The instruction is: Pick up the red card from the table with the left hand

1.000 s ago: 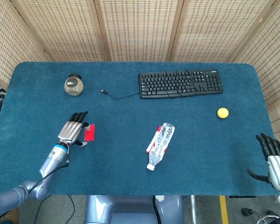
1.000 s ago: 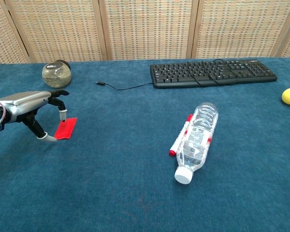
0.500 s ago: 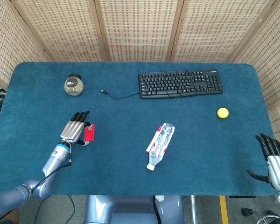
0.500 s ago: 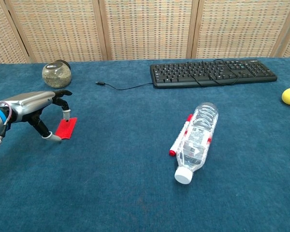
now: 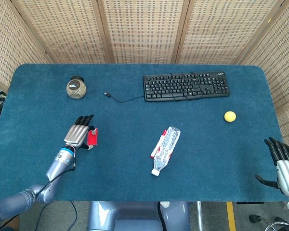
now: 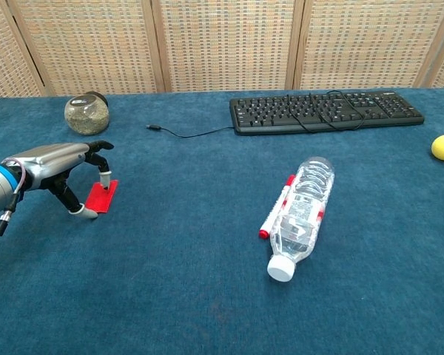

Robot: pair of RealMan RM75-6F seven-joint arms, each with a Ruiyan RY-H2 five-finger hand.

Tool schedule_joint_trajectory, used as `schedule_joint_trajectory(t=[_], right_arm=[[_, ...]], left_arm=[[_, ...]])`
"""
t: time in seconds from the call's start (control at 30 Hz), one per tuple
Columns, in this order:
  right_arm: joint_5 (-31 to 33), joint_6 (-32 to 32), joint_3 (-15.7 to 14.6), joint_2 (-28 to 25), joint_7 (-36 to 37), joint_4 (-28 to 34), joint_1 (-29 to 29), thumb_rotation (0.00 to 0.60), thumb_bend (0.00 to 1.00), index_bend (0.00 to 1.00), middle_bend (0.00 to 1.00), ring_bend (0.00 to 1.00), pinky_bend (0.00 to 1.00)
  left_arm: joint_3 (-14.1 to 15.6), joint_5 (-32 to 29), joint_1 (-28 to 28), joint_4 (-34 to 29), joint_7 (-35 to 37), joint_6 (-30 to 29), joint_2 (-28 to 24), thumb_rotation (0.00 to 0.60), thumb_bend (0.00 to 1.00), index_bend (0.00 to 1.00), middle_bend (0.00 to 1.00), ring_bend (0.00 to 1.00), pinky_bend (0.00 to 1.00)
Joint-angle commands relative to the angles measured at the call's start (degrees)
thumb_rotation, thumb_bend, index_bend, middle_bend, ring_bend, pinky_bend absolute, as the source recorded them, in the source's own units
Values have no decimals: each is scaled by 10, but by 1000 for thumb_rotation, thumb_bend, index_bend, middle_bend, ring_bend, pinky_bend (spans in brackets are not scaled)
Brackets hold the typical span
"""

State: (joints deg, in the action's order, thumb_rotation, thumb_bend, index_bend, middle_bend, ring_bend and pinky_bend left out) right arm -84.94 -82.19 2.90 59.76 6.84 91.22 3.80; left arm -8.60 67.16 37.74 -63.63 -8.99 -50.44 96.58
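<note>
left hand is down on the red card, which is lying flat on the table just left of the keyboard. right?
Not quite. The left hand is on the red card, but the card lies well in front of the jar, far from the keyboard. The chest view shows it.

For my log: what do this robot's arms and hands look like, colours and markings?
The left hand has a silver metallic back, black fingers with pale tips, a blue-and-red wrist band and a grey-blue arm with a thin dark cable. The right hand has black fingers over a white body bearing a teal patch.
</note>
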Motion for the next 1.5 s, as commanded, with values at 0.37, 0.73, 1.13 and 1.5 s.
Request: schedule_joint_trajectory(t=[0.37, 0.73, 1.13, 1.5], right_arm=[[1, 1, 1, 0, 2, -1, 0, 600, 0, 0, 0, 0, 0], [0, 3, -1, -1, 3, 0, 1, 600, 0, 0, 0, 0, 0], [0, 4, -1, -2, 6, 0, 1, 600, 0, 0, 0, 0, 0], [0, 3, -1, -3, 8, 1, 1, 600, 0, 0, 0, 0, 0]], left_arm=[[-7, -2, 8, 17, 2, 3, 8, 600, 297, 472, 0, 0, 0], [-10, -6, 8, 8, 0, 3, 0, 600, 302, 479, 0, 0, 0], [-3, -29, 10, -13, -45, 17, -13, 600, 400, 491, 0, 0, 0], [-2, -41, 10, -24, -58, 18, -18, 600, 399, 498, 0, 0, 0]])
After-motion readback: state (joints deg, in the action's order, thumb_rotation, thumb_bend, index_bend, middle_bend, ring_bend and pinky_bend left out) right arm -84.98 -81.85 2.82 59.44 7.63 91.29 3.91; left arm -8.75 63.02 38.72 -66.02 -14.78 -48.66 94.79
